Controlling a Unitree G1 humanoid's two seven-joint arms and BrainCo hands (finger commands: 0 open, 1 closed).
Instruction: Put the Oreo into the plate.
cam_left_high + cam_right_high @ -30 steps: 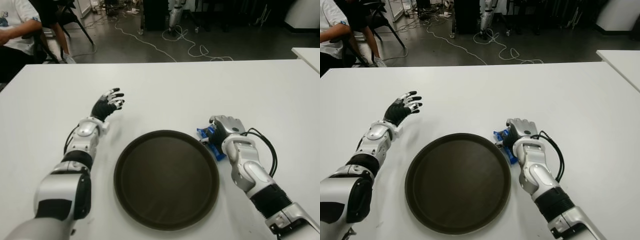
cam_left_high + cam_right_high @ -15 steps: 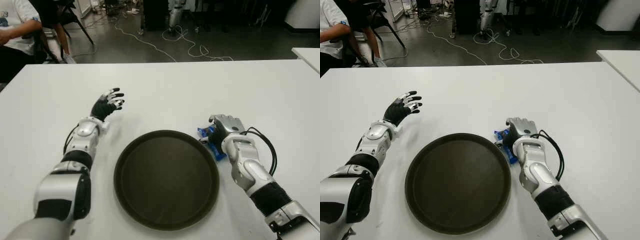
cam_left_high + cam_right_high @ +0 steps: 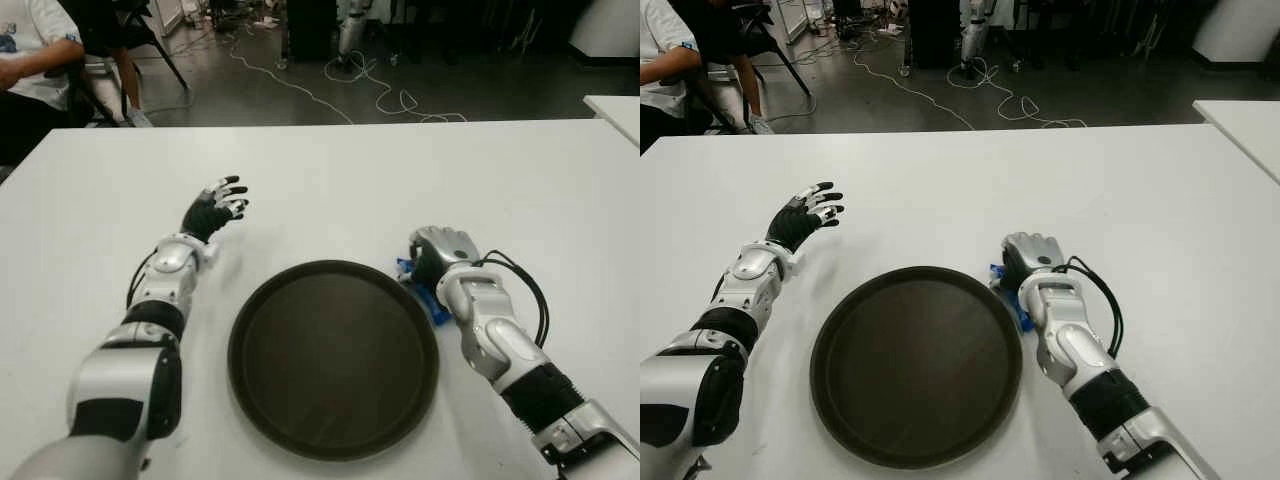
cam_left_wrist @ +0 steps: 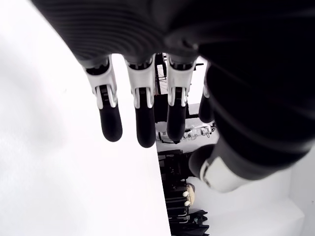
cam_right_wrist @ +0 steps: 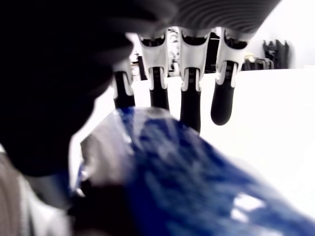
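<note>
the right hand (image 3: pixel 440 252) covers the blue oreo pack (image 3: pixel 428 297) beside the empty plate (image 3: pixel 333 356), grip uncertain; the left hand (image 3: pixel 213 210) hovers open, so placing remains.

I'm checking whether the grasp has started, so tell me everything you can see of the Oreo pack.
The Oreo pack is a blue, glossy wrapper lying on the white table, just off the right rim of the dark round plate, not in it. The right hand covers most of it, so only its edges show. In the right wrist view the pack fills the palm under fingers that reach past it; a firm grip cannot be confirmed.
</note>
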